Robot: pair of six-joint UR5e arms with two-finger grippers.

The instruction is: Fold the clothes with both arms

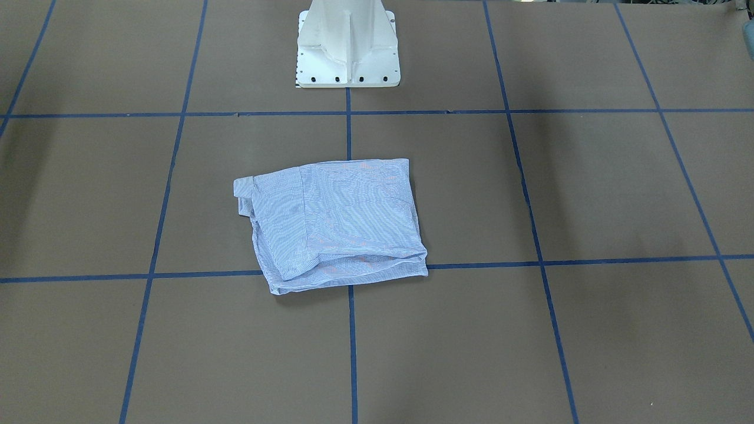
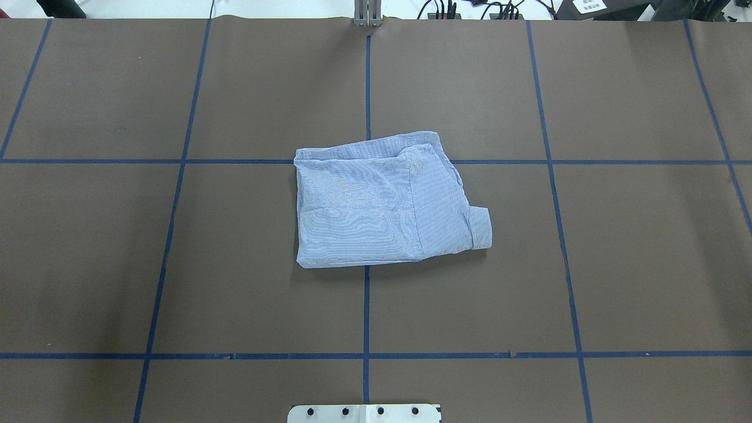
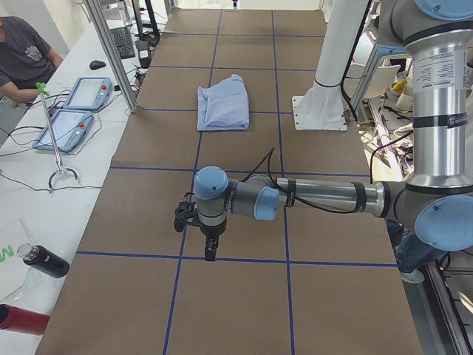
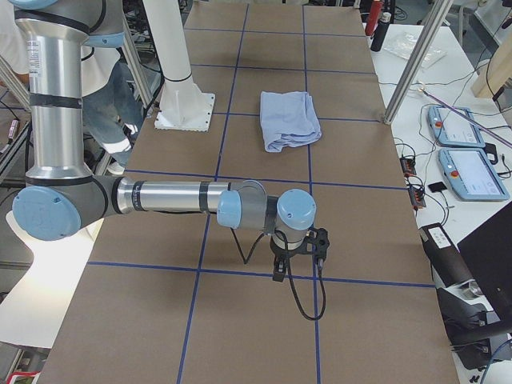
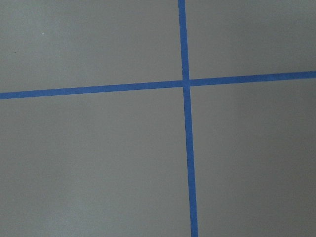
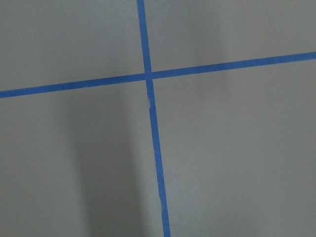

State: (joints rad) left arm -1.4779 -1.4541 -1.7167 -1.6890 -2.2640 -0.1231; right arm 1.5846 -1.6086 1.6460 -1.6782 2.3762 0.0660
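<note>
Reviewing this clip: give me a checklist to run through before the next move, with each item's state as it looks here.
1. Shirt folded into a compact stack, flat on the table: ok.
2. All edges tucked in: not ok, a cuff pokes out at one corner.
3. Left gripper apart from the shirt, over bare table: ok.
4. Right gripper apart from the shirt: ok.
5. Fingers open or shut: cannot tell, only the side views show them.
</note>
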